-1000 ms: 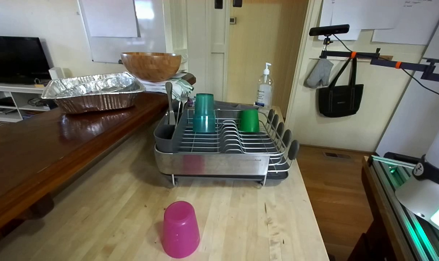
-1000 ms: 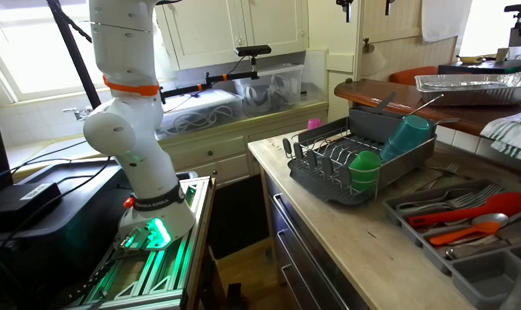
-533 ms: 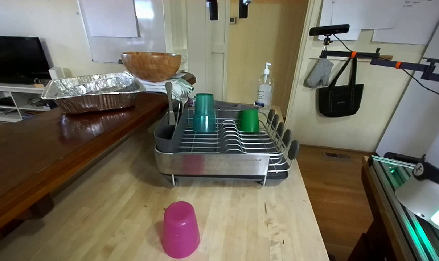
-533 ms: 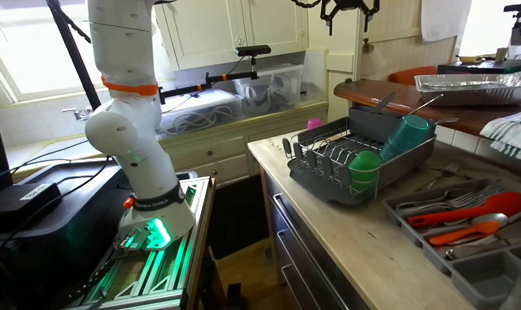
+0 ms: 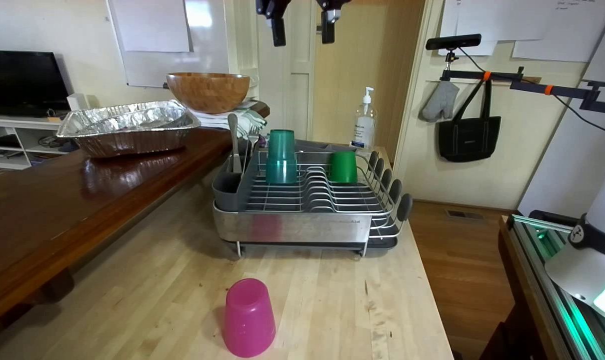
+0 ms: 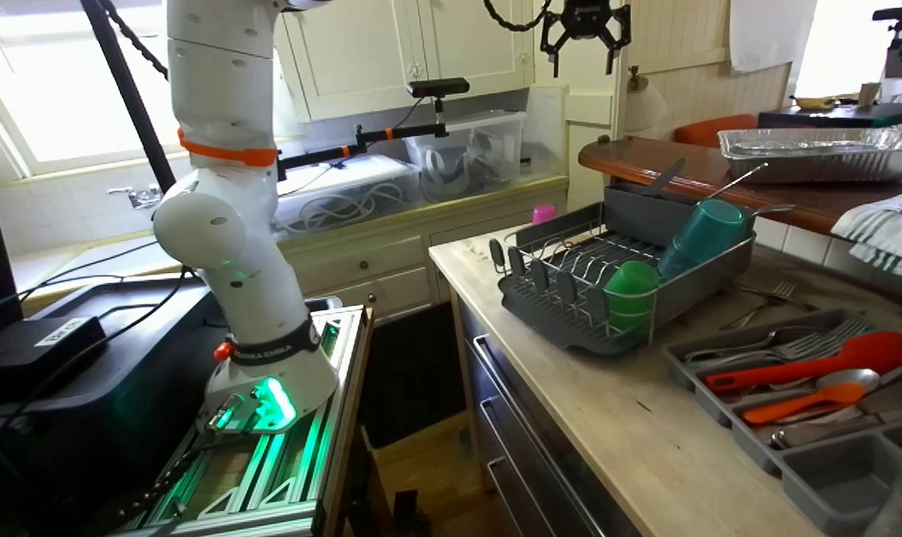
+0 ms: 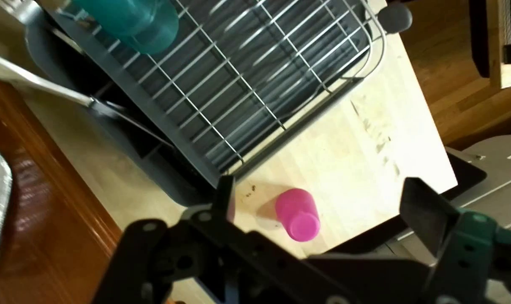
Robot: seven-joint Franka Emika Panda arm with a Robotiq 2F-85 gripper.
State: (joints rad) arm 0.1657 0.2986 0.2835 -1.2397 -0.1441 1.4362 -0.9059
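The tapered pink cup (image 5: 249, 318) stands upside down.

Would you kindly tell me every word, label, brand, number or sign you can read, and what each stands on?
"FRANKA EMIKA", first letters faint: black band on the robot arm.
"FRA", cut off by the picture edge: the same band, in an exterior view.
Too small or blurred to read: marks on the dish rack, pump bottle, tote bag, black box and wall sheet.
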